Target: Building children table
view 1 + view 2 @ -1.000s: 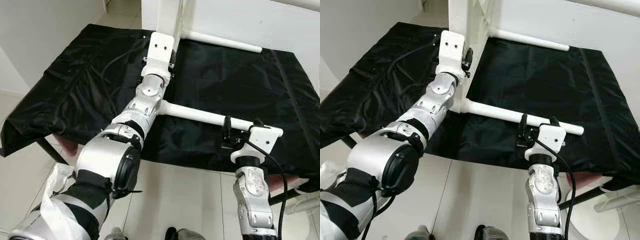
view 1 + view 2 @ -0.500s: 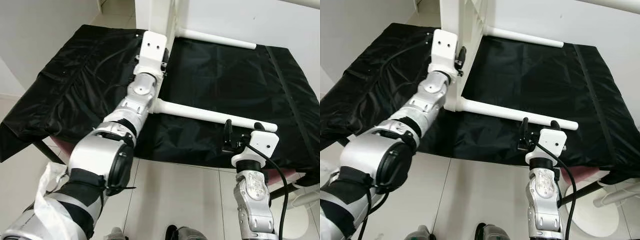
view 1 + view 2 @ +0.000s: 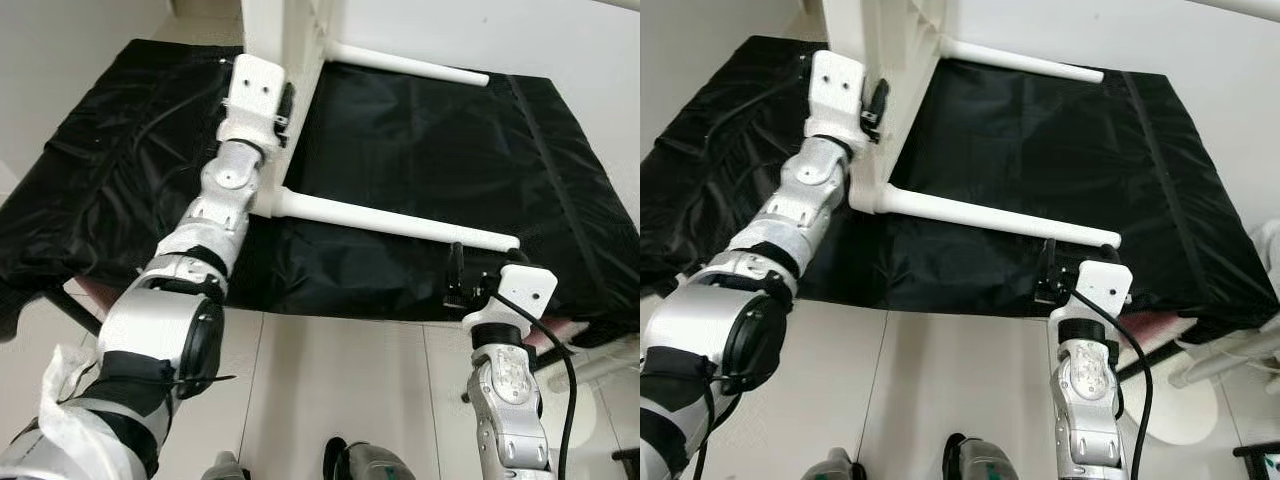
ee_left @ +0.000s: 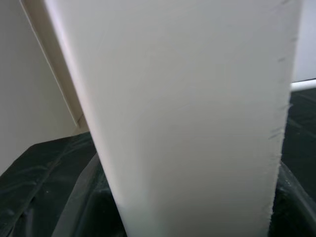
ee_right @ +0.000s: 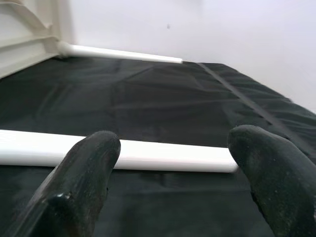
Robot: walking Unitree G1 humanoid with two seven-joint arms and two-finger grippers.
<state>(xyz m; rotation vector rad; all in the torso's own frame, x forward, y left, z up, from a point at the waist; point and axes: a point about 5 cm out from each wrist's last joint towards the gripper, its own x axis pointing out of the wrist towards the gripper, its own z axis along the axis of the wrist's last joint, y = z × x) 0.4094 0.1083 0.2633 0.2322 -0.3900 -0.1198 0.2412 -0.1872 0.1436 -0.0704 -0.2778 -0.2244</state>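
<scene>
White plastic table [image 3: 275,40] lies tipped on a wrinkled black sheet [image 3: 430,140], far left. Two smooth round legs [image 3: 390,222] stick out rightward. Left gripper [image 3: 287,100] presses the tabletop edge; grip unclear. Right gripper [image 5: 173,163] spread open, just near the nearer leg's tip.

Left arm outstretched, right hand [image 5: 168,187] open.

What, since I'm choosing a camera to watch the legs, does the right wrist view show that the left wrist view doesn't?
The right wrist view shows the right gripper, fingers open, just short of the near table leg, with a far leg behind. The left wrist view shows a white table panel close up. Both show the black cloth.
</scene>
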